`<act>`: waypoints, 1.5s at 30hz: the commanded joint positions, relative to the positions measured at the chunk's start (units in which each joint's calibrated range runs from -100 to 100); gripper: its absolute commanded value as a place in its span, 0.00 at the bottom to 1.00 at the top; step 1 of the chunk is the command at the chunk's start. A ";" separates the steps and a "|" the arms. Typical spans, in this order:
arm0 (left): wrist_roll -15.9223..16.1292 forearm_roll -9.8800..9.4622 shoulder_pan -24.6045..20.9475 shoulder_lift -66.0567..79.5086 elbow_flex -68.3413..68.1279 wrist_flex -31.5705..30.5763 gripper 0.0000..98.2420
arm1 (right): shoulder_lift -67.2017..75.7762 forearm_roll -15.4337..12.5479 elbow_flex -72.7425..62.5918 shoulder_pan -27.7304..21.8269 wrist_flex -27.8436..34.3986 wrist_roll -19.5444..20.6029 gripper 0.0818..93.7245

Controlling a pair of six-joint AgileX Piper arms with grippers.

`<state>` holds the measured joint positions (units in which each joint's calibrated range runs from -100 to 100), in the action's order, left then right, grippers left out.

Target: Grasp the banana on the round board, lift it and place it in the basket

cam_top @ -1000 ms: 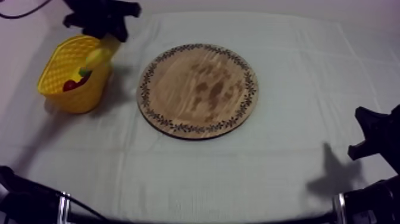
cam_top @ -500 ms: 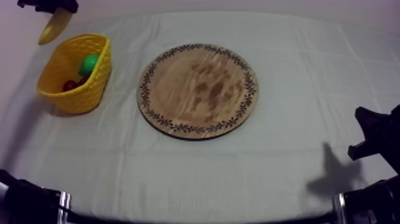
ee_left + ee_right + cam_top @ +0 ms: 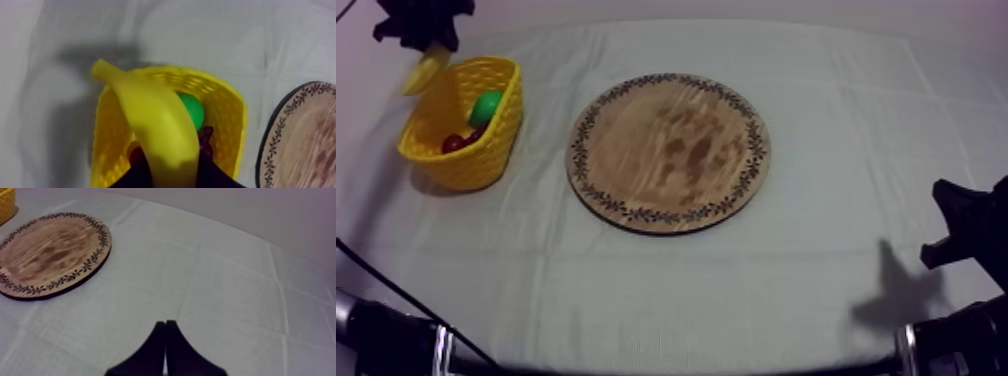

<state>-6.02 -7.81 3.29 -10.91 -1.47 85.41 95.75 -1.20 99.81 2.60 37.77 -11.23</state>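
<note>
At the upper left of the top view, the left gripper (image 3: pixel 424 30) is closed round the stemless end of the banana (image 3: pixel 426 68), which hangs from it in the air, clear of the board. From above, the fruit sits just outside the far-left rim of the yellow basket (image 3: pixel 468 170), not squarely over its opening. The left wrist view shows the banana's free end reaching past the basket's far rim.

Inside the basket lie 3 things: a green fruit (image 3: pixel 488 105), a small red fruit (image 3: pixel 453 143) and a dark red one, which take up part of the floor.

At the frame's centre the wooden board (image 3: pixel 669 152) is bare. At the lower right the right gripper (image 3: pixel 165 330) rests low, fingers pressed together on nothing.

The main risk, as I judge it, is letting go too soon. Released here, the long banana could land across the rim and slide onto the cloth (image 3: pixel 636 290). It might also tip the light basket. It needs shifting towards the basket's middle and lowering before the fingers part.
</note>
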 commanded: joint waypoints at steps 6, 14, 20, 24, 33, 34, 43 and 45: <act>-0.48 -0.66 -0.15 -4.31 -4.51 -2.59 0.18 | 0.00 0.01 -0.03 0.00 -0.03 0.02 0.00; -0.94 -1.65 -0.21 -6.86 -8.25 -6.34 0.17 | 0.00 0.01 -0.03 0.00 -0.03 0.02 0.00; -1.02 -1.73 -0.27 -7.74 -10.14 -7.67 0.17 | 0.00 0.01 -0.03 0.00 -0.03 0.02 0.00; -1.01 -1.78 -0.28 -7.88 -10.81 -8.37 0.17 | 0.00 0.01 -0.03 0.00 -0.03 0.02 0.00; -2.20 -2.51 -0.27 -6.68 -11.31 -9.51 0.48 | 0.00 0.01 -0.03 0.00 -0.03 0.02 0.00; -2.38 -2.55 -0.34 -6.51 -11.22 -9.81 0.54 | 0.00 0.01 -0.03 0.00 -0.03 0.02 0.00; -2.39 -2.98 -0.90 -5.30 -11.06 -13.79 0.75 | 0.00 0.01 -0.03 0.00 -0.03 0.02 0.00; -2.38 -3.13 -0.90 -5.19 -11.05 -14.00 0.75 | 0.00 0.01 -0.03 0.00 -0.03 0.02 0.00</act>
<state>-8.40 -10.84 2.38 -16.09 -12.59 71.52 95.75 -1.20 99.81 2.60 37.77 -11.23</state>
